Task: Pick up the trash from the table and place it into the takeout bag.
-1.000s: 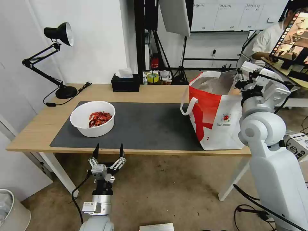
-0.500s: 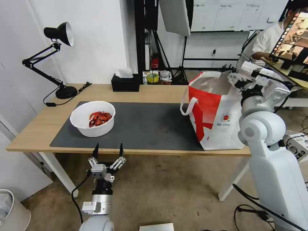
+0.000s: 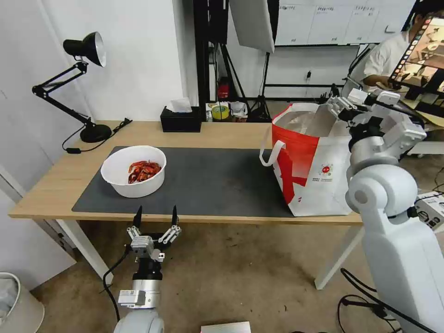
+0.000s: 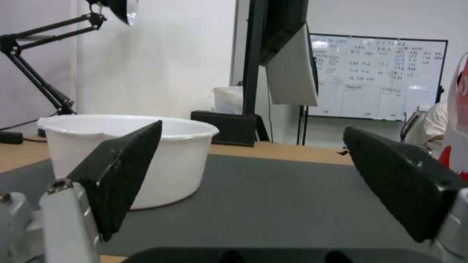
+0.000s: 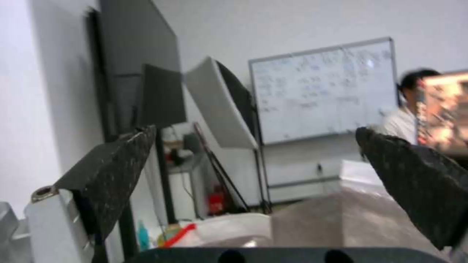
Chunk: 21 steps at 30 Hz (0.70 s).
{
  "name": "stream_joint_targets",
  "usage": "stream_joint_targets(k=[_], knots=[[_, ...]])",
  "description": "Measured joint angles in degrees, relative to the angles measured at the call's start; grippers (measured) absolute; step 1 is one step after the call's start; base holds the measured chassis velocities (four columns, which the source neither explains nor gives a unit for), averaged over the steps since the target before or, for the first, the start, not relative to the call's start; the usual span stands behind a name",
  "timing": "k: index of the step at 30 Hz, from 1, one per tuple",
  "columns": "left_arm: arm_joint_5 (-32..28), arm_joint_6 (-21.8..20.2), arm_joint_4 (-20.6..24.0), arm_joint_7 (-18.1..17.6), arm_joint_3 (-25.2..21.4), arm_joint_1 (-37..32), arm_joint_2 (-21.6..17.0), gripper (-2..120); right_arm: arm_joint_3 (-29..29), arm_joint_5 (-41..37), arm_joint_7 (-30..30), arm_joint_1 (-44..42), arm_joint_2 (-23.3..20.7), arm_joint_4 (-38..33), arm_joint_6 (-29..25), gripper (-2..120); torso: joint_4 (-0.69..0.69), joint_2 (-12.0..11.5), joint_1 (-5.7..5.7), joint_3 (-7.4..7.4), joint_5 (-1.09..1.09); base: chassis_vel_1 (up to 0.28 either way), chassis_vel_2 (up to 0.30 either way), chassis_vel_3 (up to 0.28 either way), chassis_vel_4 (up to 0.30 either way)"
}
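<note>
A white round bowl [image 3: 115, 178] holding red crayfish shells [image 3: 144, 170] stands on the left part of the dark grey mat [image 3: 217, 180] on the light-wood table [image 3: 222, 132]. The red-and-white takeout bag [image 3: 310, 175] stands open at the table's right end, its foil lining [image 5: 341, 219] showing. My left gripper [image 3: 156, 212] is held open just above table height at the table's front edge, fingers forward, in front of the bowl [image 4: 180, 157]; nothing is between its fingers [image 4: 122, 171]. My right gripper [image 3: 335, 104] hovers open and empty above the bag's far right rim.
A black desk lamp [image 3: 85, 51] and its cable sit at the table's back left. A black tissue box [image 3: 181, 119] is at the back edge. Stands and a whiteboard fill the room behind. A white bin [image 3: 14, 305] is on the floor at the left.
My right gripper has risen out of the bag's mouth and shifted slightly left. The left arm and the bowl have stayed put.
</note>
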<state>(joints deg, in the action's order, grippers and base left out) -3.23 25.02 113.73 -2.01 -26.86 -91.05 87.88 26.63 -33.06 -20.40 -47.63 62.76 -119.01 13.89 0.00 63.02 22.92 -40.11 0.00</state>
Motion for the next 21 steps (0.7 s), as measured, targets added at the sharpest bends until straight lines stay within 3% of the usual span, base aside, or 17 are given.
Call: stream_joint_targets(k=[6,10,21], knots=[[-0.1,0.0,0.1,0.0,0.0,-0.3,0.0,100,0.5,4.2,8.1,-7.1,0.5,-0.8,-10.1,100,0.00,0.0,0.00,0.00,0.00,0.000,0.000,0.000,0.000],[-0.1,0.0,0.2,0.0,-0.1,-0.4,-0.1,100,0.8,6.6,10.5,-11.7,1.7,-1.7,-13.9,100,0.00,0.0,0.00,0.00,0.00,0.000,0.000,0.000,0.000],[-0.4,0.0,0.8,0.0,0.0,-0.6,0.1,100,2.1,10.8,11.5,-20.8,4.3,-1.9,-20.4,100,0.00,0.0,0.00,0.00,0.00,0.000,0.000,0.000,0.000]])
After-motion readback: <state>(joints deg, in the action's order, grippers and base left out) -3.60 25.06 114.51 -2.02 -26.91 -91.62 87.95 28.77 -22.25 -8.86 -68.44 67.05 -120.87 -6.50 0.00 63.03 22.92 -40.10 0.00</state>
